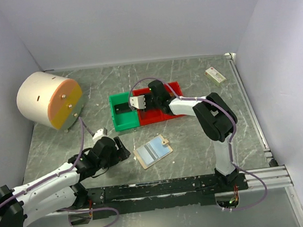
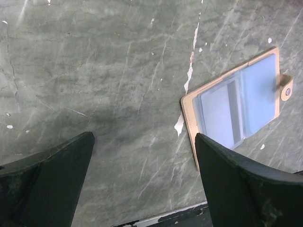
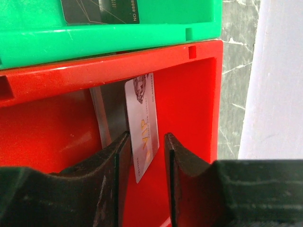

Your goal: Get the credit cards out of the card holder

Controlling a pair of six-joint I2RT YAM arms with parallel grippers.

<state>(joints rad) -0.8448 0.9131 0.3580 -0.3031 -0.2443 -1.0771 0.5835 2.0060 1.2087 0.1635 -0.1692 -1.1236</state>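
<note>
The tan card holder (image 1: 153,151) lies open on the table, with no card in its pale blue pockets (image 2: 258,90). My left gripper (image 1: 124,152) hovers open just left of the holder (image 2: 236,109), nothing between its fingers (image 2: 144,137). My right gripper (image 1: 139,101) reaches into the red bin (image 3: 189,94). Its jaws stand apart, and a silver VIP card (image 3: 142,123) leans against the left finger, clear of the right one. A grey card (image 3: 106,113) stands behind it. A dark card (image 3: 102,12) lies in the green bin (image 3: 118,38).
The green bin (image 1: 120,120) and red bin (image 1: 162,115) sit side by side mid-table. A white cylinder with an orange face (image 1: 48,99) stands at the back left. A small white-and-green box (image 1: 215,75) lies at the back right. A black rail (image 1: 165,188) runs along the near edge.
</note>
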